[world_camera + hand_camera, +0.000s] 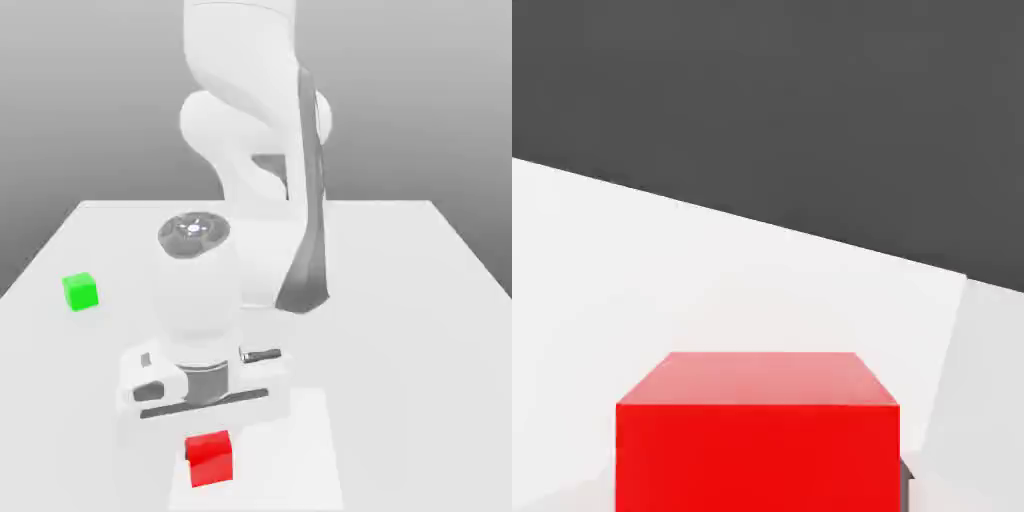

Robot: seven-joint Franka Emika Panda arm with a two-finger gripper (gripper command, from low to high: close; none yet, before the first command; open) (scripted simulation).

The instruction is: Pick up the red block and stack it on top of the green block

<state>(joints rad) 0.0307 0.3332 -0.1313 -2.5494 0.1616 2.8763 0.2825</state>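
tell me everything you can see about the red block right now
The red block is a small plain cube, bright red, with a matte, unmarked surface and sharp edges. It sits flat and upright on the white table, near the front edge in the exterior view, just below the robot's hand. In the hand view it looms close, one side face lighter than the top face toward the camera. It stands far from the green block, which lies toward the exterior view's left. Whether the gripper touches it cannot be told.

This is a pretend computer world, not a real room: a plain white surface (400,300), a flat grey background, and smooth toy-like blocks.
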